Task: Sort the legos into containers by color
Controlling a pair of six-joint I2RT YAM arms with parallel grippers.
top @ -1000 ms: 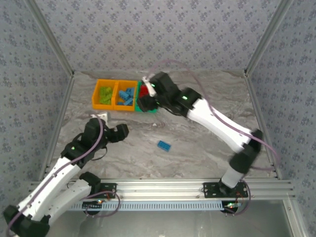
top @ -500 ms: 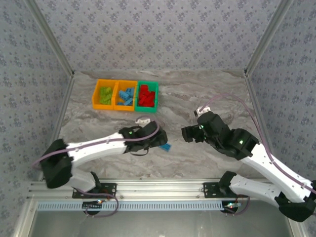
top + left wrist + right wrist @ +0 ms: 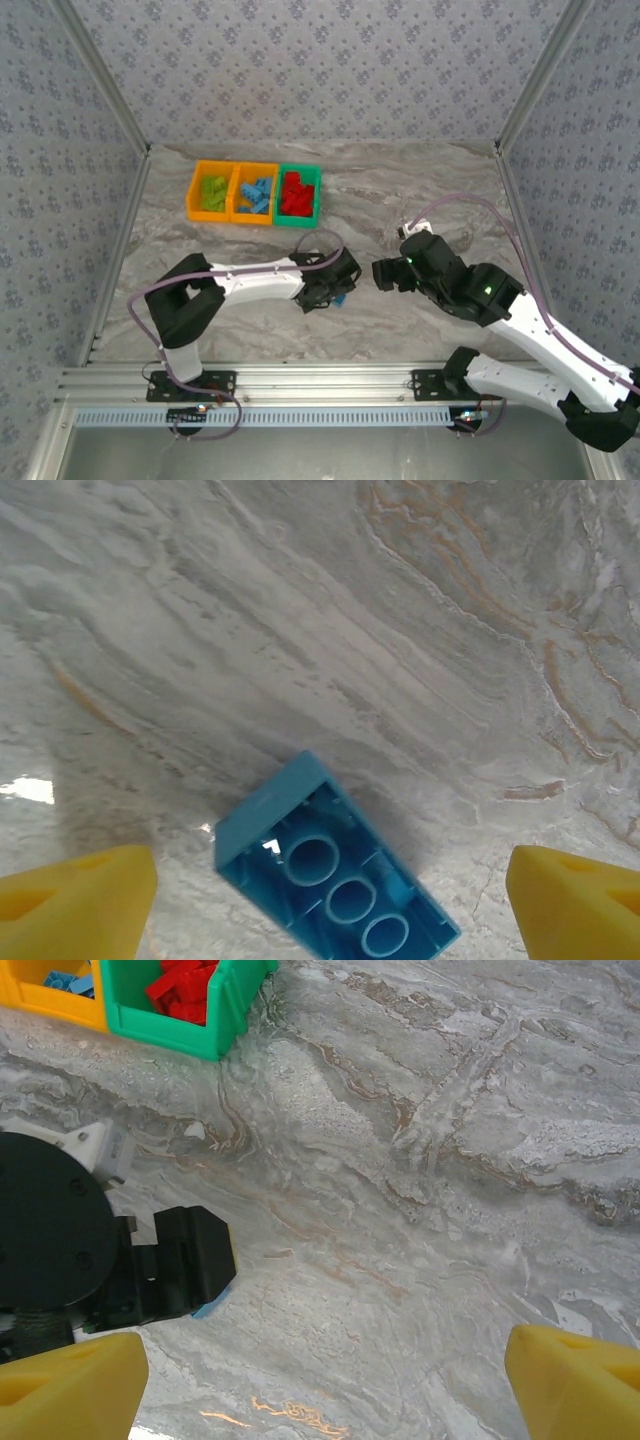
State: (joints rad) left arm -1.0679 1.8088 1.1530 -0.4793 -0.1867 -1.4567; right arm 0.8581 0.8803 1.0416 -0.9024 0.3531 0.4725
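Grey marbled tabletop (image 3: 440, 190), seen from above. At 11 o'clock stands a row of three joined open plastic bins (image 3: 233, 216): an orange one with lime green bricks (image 3: 212, 192), an orange one with light blue bricks (image 3: 255, 195), and a green one with red bricks (image 3: 296, 193). Near the centre, my left end effector (image 3: 335, 290) hangs over a loose piece, a small light blue rectangular plastic brick (image 3: 335, 885). Its yellow fingertips (image 3: 75, 900) stand wide apart, clear of the brick on both sides.

My worry is that the brick lies askew to the jaw line. I judge that closing now could catch it by its corners, twist it or flick it away. A second risk sits at 3 o'clock of it. My right end effector (image 3: 386, 274), also spread wide and empty, is near enough that a careless lift toward the bins could clip it.

The brick rests on the tabletop upside down. Its hollow underside faces up, with three round tubes in a row and thin glossy walls. It sits at 6 o'clock in the left wrist view.
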